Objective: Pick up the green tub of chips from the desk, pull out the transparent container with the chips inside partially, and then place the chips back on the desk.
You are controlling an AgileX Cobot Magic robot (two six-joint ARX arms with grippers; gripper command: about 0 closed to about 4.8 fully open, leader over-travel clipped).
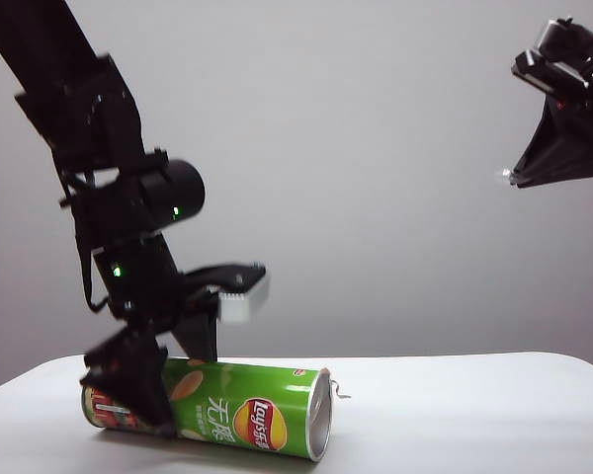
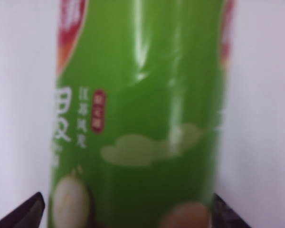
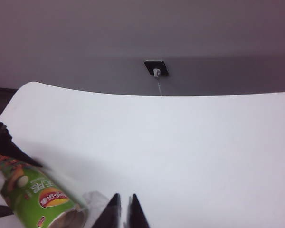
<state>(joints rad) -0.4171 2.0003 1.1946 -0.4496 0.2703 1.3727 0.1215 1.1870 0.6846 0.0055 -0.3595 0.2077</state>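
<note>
My left gripper, at the lower left of the exterior view, straddles the tub with jaws spread wide, not yet squeezing. The tub lies on its side on the desk, open silver end toward the middle. This is the pickup step; next I should close on it. My right gripper hangs upper right, shut and empty.

Exterior view: low, level with the counter, facing a plain wall, the green tub of chips at middle distance. Left wrist view: very close on the tub, filling the picture. Right wrist view: high, looking down the counter, sharing the tub with both others.
</note>
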